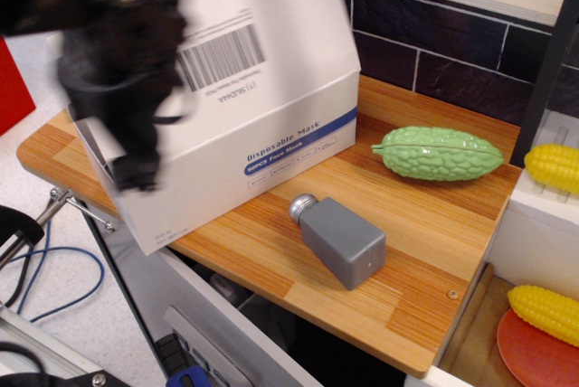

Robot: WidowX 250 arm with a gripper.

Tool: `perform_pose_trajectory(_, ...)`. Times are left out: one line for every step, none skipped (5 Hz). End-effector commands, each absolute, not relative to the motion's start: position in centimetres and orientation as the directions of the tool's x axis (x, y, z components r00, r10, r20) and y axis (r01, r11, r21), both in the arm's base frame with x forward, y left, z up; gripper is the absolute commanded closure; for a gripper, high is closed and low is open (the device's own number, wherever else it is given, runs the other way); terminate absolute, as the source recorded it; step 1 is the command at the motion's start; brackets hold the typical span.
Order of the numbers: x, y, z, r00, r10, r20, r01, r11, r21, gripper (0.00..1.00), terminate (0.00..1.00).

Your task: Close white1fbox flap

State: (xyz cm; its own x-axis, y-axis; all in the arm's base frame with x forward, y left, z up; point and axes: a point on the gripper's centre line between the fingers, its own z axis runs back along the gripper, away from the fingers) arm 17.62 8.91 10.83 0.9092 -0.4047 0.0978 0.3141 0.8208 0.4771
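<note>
The white1fbox [271, 125] lies on the wooden table top [425, 269] at the left, with its barcode label on top and the blue "Disposable Mask" stripe on its front. A plain white panel, the carton's own wall, continues the carton's left end down to the table's front edge. My gripper [136, 170] is a blurred black mass in front of the carton's left end, covering that end. The blur hides whether its jaws are open or shut, and whether it touches the cardboard.
A grey block with a round knob [342, 240] lies right of the carton. A green bumpy gourd [439, 154] lies behind it. Corn cobs [552, 167] and an orange plate [534, 351] sit at the right. Cables [54, 269] hang at lower left.
</note>
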Motion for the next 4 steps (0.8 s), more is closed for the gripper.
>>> perform_pose_trajectory(19.1,12.2,9.2,0.881,-0.463,0.099,0.411,0.851,0.325,0.0,0.0)
perform_pose_trajectory(19.9,12.9,8.5,0.879,-0.468,0.092,0.434,0.865,0.251,0.0,0.0)
perform_pose_trajectory(20.1,13.1,8.4,0.877,-0.471,0.097,0.446,0.872,0.202,0.0,0.0)
perform_pose_trajectory(19.8,12.2,9.5,0.916,-0.396,0.056,0.383,0.91,0.16,0.0,1.0)
